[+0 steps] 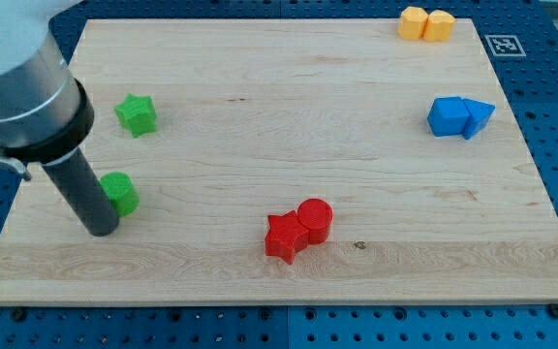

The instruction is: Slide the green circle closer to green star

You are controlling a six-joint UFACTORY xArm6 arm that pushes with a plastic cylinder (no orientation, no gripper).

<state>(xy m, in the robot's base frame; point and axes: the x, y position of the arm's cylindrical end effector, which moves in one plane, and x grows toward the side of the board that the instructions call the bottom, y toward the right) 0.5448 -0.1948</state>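
The rod carries no gripper — its tip [101,231] rests on the board touching the near-left side of the green circle [119,193], with the green star [136,114] just beyond, farther away. The circle looks light, rigid and smooth-sided, likely to roll off a skewed push — best pressed squarely on its near face.

Blocks sit in four separate clusters on the wooden surface [260,97].

My tip [100,231] rests at the view's left, touching the left side of the green circle block [120,193]; the green star block [136,114] lies apart above it. At bottom centre the red star block [283,236] touches the red cylinder block [315,219] on its right. The two blue blocks [459,116] touch at the right edge; the two yellow blocks [425,23] touch at the top right.
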